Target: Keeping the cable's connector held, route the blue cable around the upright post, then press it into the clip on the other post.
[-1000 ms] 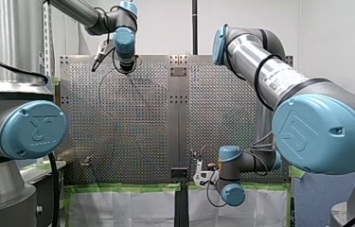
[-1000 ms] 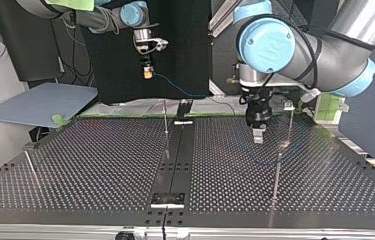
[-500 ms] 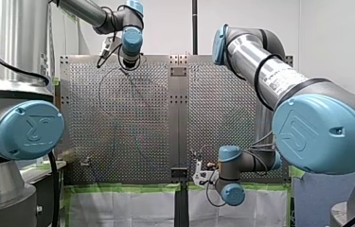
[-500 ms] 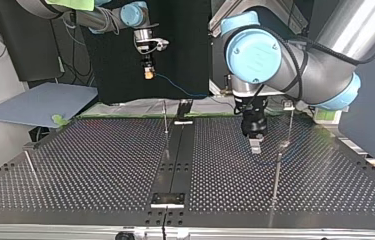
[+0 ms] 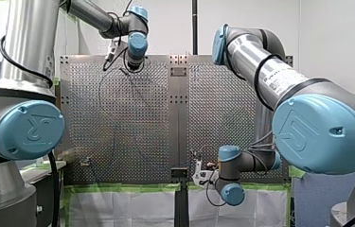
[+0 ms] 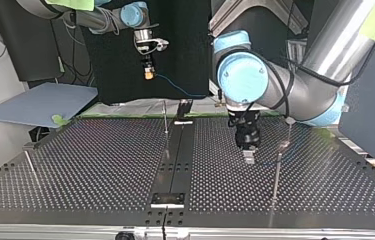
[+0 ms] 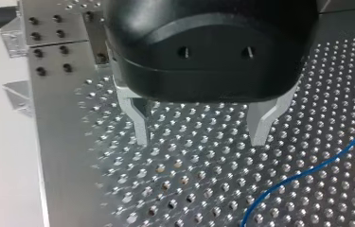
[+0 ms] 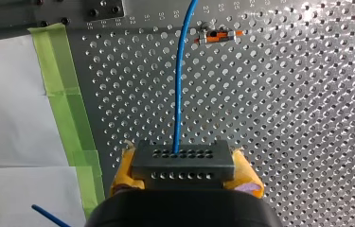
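My right gripper [image 8: 183, 171] is shut on the black connector [image 8: 181, 157], its yellow pads [image 8: 245, 171] on either side. The blue cable [image 8: 180, 90] runs straight out of the connector and passes beside a post with an orange clip [image 8: 217, 34]. In the top view my right gripper [image 6: 148, 74] hangs behind the table's far edge, with the cable [image 6: 177, 87] sloping down from it. My left gripper [image 7: 201, 139] stands open just over the perforated plate, nothing between its metal fingers [image 7: 142, 124]; a stretch of cable [image 7: 307, 175] lies beside it. In the top view, my left gripper [image 6: 248, 157] is near a thin upright post [image 6: 285, 137].
Another thin post [image 6: 165, 117] stands near the table's centre strip [image 6: 177, 160], and a third [image 6: 29, 162] at the top view's left. Green tape [image 8: 66, 99] lines the plate's edge. A blue-grey sheet [image 6: 40, 102] lies off the table at the far left.
My left arm has swung its gripper toward the top view's left and nearer that camera, to the right in the front view. My right arm has not moved and keeps the connector.
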